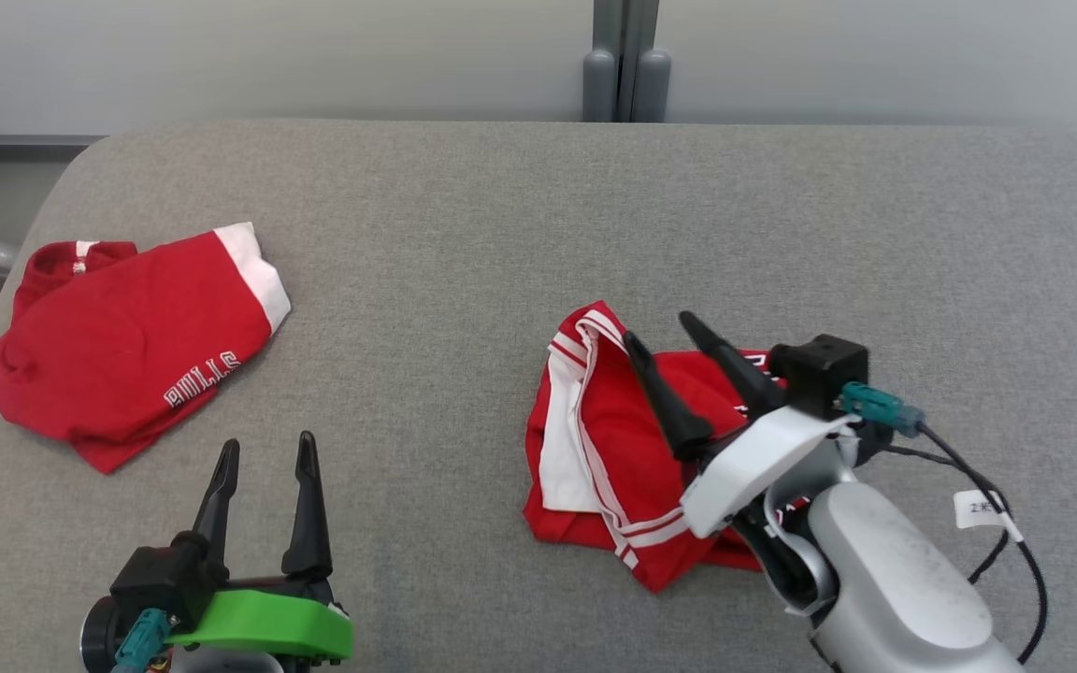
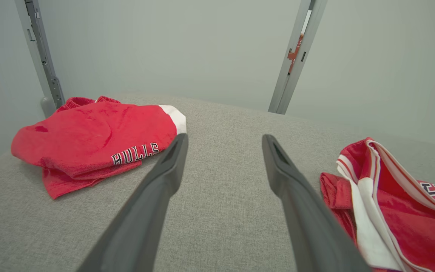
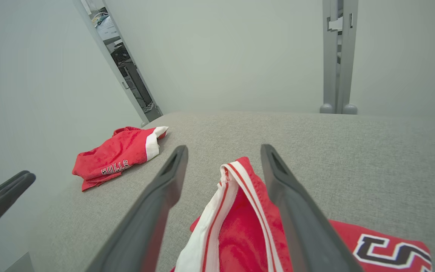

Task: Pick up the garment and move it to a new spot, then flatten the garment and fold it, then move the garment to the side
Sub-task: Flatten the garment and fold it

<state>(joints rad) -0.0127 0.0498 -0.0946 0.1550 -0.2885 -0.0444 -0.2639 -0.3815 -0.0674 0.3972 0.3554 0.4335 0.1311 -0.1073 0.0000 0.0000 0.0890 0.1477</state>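
A crumpled red garment (image 1: 595,439) with white side stripes lies on the grey table (image 1: 538,215), right of centre. My right gripper (image 1: 658,327) hovers over it with its fingers spread open. In the right wrist view a raised striped fold of the garment (image 3: 236,211) stands below the gap between the right gripper's (image 3: 224,148) fingers, and nothing is pinched. My left gripper (image 1: 268,439) is open near the front left edge, over bare table. In the left wrist view the left gripper (image 2: 225,138) points between two garments, with the crumpled garment (image 2: 391,211) at its right.
A second red garment (image 1: 127,346) with a white band and "BULLS" lettering lies folded at the far left of the table, also in the left wrist view (image 2: 96,139). A grey post (image 1: 625,61) stands behind the table's back edge. A cable (image 1: 997,486) hangs from my right wrist.
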